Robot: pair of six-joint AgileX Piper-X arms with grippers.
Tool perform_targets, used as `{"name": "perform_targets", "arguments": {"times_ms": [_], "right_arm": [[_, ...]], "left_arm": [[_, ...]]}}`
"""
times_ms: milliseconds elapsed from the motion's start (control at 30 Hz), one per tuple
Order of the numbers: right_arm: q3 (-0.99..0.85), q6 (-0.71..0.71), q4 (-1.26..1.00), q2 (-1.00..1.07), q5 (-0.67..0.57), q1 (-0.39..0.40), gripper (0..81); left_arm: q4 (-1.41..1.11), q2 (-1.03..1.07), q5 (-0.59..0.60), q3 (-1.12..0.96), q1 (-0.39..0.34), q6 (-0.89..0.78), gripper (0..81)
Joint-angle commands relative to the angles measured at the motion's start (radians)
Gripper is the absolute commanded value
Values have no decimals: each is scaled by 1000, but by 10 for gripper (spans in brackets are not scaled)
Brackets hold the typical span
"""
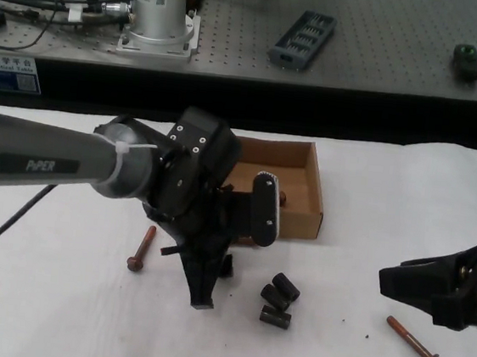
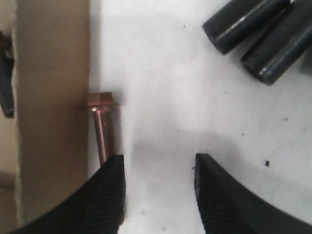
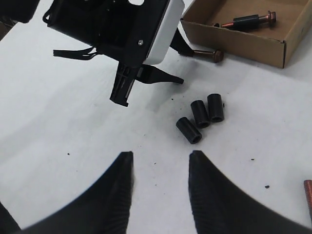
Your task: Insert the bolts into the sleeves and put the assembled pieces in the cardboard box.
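Plainly apart, the left arm's jaws hang empty just off the near wall of the open brown cardboard box (image 1: pixel 302 224). Their black ribbed fingers (image 2: pixel 109 195) are tilted down at the white cloth-covered desk (image 1: pixel 54 313). One finger is just beside a copper-coloured hex-head bolt (image 2: pixel 102 129) that lies along the foot of that wall. I cannot tell whether finger and bolt touch.

The right arm's jaws, at the near right of the desk, are also spread and hold nothing. Their black fingers (image 3: pixel 117 195) point toward the middle of the cloth.

Three short black cylindrical sleeves (image 1: pixel 278 300) lie bunched together on the cloth, near of the box and just right of the left jaws. A second copper bolt (image 1: pixel 140 249) lies loose to the left, and a third copper bolt (image 1: pixel 413 342) lies at the near right beside the right jaws. Inside the box rests a bolt already wearing a black sleeve (image 3: pixel 246 20).

Beyond the cloth runs a grey perforated metal board (image 1: pixel 389 41) carrying a silver cylindrical post (image 1: pixel 159 4) and a dark ridged tray (image 1: pixel 303 39).
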Motion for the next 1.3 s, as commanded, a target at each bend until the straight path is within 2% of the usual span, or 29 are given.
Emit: {"name": "perform_targets", "arguments": {"times_ms": [0, 300, 533, 800, 900, 1033, 1133, 1267], "right_arm": [[0, 1, -8, -9, -15, -5, 292], [21, 1, -1, -16, -23, -5, 292], [22, -25, -4, -16, -4, -5, 292], [22, -68, -6, -16, 124, -30, 292], [22, -55, 12, -20, 144, -59, 292], [22, -52, 66, -58, 244, -93, 292], [22, -52, 92, -108, 249, -115, 292], [22, -52, 121, -182, 249, -124, 292]], "left_arm": [[10, 15, 22, -18, -7, -2, 342], [63, 20, 21, -54, -19, -16, 316], [146, 13, -60, -100, -36, 19, 316], [213, -65, -2, -107, -58, 19, 314], [228, -83, -2, -107, -94, 22, 314], [241, -86, 10, -107, -168, 23, 314], [239, -86, 72, -107, -223, 21, 314], [220, -83, 68, -107, -278, 16, 314]]}}
